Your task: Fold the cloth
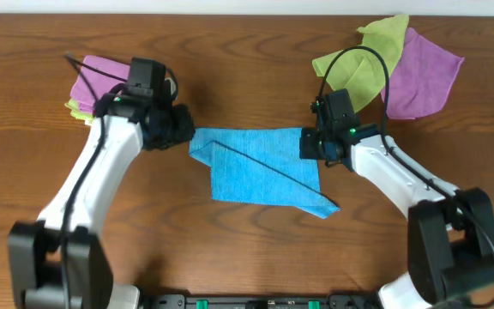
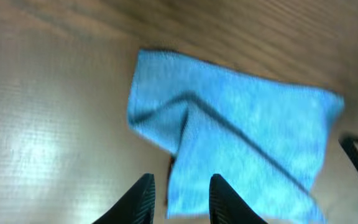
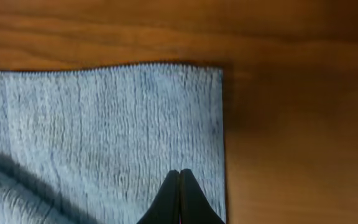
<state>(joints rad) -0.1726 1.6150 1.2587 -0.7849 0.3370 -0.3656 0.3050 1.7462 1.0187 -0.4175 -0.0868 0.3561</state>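
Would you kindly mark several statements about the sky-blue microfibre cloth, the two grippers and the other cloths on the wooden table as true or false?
1. The sky-blue microfibre cloth lies spread out in a single flat layer. False: one part is folded over, leaving a diagonal crease.
2. The right gripper has its fingers shut together above the blue cloth, near its edge. True.
3. The left gripper is shut. False: its fingers stand apart, at the cloth's edge.
4. A lime-green cloth lies against a purple cloth at the table's far right. True.
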